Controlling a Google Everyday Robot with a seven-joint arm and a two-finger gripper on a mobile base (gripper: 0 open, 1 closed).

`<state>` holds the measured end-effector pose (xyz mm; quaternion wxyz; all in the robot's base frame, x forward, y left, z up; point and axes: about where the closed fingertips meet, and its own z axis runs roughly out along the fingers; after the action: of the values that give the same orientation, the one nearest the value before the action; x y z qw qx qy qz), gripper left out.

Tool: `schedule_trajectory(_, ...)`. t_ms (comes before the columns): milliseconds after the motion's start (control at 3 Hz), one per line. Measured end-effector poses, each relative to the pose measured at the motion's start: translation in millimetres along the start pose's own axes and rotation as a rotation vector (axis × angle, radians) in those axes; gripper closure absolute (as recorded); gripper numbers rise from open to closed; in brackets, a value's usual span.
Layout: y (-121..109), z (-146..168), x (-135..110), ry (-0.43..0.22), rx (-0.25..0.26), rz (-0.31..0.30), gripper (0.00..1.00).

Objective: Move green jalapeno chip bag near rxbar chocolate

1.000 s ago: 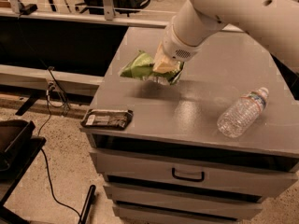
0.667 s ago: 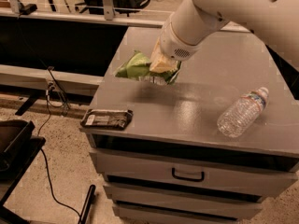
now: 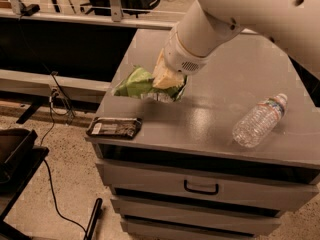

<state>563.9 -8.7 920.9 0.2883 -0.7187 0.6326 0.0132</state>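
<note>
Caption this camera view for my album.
The gripper holds the green jalapeno chip bag near the edge of the cabinet top, rxbar chocolate at its front corner.

The single view looks steeply down from high on the near side of a gray cabinet (image 3: 215, 119), facing its far edge. It is close enough that the top fills about a third of the picture. The drawer fronts (image 3: 150, 176) show along the bottom and the floor (image 3: 65, 184) at the left. The white arm (image 3: 240, 14) comes in from the upper right, large and near the lens. Its gripper (image 3: 167, 78) sits left of centre, pinching the green chip bag (image 3: 132, 84). The chocolate bar (image 3: 114, 127) lies at the near left corner.
</note>
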Motion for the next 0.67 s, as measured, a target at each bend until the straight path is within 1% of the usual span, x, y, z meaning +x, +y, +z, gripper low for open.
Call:
schedule_trajectory(333,20,-1,-15,-0.026,-0.035,-0.028,0.59)
schedule_trajectory(667,35,-4,-30,-0.046,-0.059,-0.056,0.36)
